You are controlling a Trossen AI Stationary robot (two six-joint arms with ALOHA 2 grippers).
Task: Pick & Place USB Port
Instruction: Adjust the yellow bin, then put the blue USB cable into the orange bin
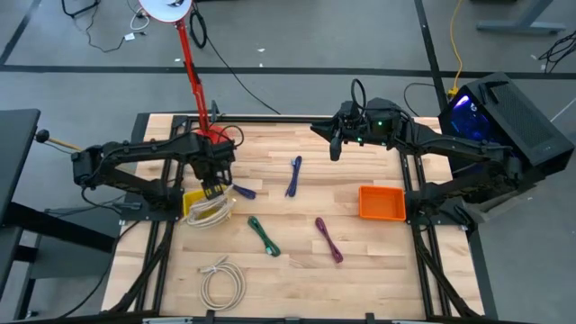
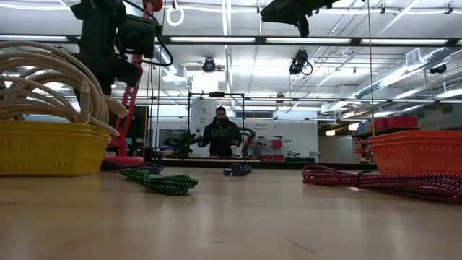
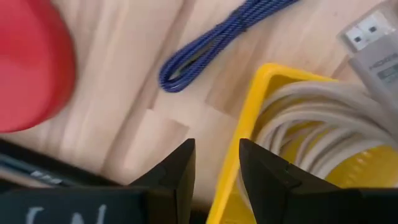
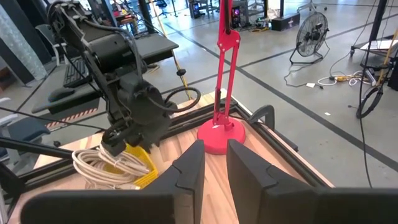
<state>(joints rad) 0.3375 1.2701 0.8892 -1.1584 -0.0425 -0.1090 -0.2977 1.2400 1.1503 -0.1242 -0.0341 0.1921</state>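
A yellow basket (image 1: 194, 203) sits near the table's left side with a coiled white cable (image 1: 214, 212) in it; loops spill over the rim (image 3: 249, 118). The cable's grey plug (image 3: 373, 46) sticks out past the basket. My left gripper (image 3: 216, 163) hovers just above the basket's far edge, fingers a little apart, nothing between them. A short blue cable (image 3: 211, 43) lies on the wood beside it. My right gripper (image 1: 335, 147) waits raised over the table's far side, fingers narrowly apart (image 4: 215, 167).
Loose cables lie on the table: blue (image 1: 294, 175), green (image 1: 264, 236), purple (image 1: 328, 239) and a white coil (image 1: 222, 279) near the front edge. An orange bin (image 1: 382, 202) stands at the right. A red lamp base (image 1: 212, 135) stands behind the left gripper. A person stands far behind the table.
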